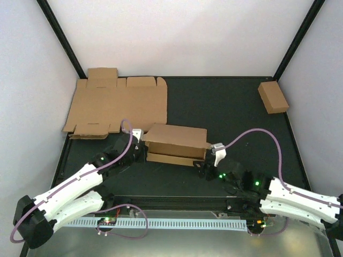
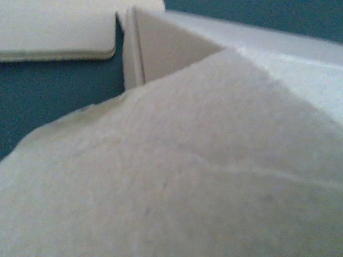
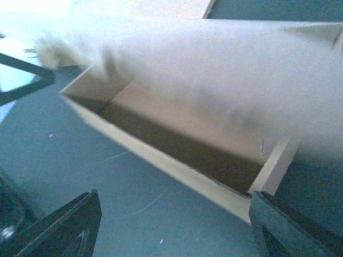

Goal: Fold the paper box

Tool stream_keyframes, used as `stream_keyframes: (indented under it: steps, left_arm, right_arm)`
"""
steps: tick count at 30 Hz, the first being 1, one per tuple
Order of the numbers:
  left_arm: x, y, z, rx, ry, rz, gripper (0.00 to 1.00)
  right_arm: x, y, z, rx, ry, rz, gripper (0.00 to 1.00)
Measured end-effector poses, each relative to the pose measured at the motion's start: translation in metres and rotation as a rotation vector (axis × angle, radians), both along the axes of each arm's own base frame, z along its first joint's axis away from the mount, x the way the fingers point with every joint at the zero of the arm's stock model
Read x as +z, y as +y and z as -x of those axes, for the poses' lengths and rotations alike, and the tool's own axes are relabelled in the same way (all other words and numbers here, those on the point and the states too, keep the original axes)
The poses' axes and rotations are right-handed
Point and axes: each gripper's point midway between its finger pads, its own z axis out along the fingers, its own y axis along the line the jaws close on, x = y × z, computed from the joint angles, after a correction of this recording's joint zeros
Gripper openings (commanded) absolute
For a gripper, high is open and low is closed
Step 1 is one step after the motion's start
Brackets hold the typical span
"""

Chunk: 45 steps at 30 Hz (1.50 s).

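Right gripper (image 3: 174, 194) open (empty), paper box (image 3: 177, 120) just ahead, left gripper (image 1: 138, 144) closed alongside

- paper box (image 1: 176, 140): plain brown
- flat cardboard sheet (image 1: 118, 107): same brown, unprinted
- small box (image 1: 273, 97): brown
- table (image 1: 225, 107): matt black
- cables (image 1: 257, 134): purple
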Motion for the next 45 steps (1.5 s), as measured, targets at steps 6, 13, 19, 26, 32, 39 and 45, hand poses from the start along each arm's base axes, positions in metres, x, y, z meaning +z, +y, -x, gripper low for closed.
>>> stream_keyframes:
  steps: [6, 13, 19, 26, 32, 39, 45]
  left_arm:
    - [-0.019, 0.01, 0.014, 0.01, 0.079, -0.044, 0.69]
    - [0.005, 0.018, 0.028, 0.035, 0.125, -0.022, 0.86]
    - [0.046, 0.031, 0.042, 0.091, 0.126, 0.036, 0.9]
    - [0.109, 0.057, 0.051, 0.158, 0.021, 0.074, 0.93]
    - [0.167, 0.051, 0.032, 0.133, -0.092, 0.068, 0.9]
    - [0.163, 0.036, -0.021, 0.086, -0.045, -0.009, 0.76]
    - [0.125, 0.02, -0.042, -0.013, 0.054, -0.015, 0.54]
  right_arm:
    - [0.031, -0.005, 0.024, 0.097, 0.055, -0.041, 0.81]
    - [0.092, 0.001, 0.038, 0.175, 0.075, -0.105, 0.82]
    - [0.088, -0.008, 0.049, 0.192, 0.127, -0.089, 0.8]
    - [0.151, -0.008, 0.051, 0.22, 0.073, -0.161, 0.76]
    - [0.194, -0.012, 0.035, 0.161, -0.015, -0.14, 0.7]
    - [0.168, 0.0, -0.02, 0.057, 0.017, -0.002, 0.67]
    - [0.098, 0.001, -0.044, 0.058, 0.157, 0.037, 0.59]
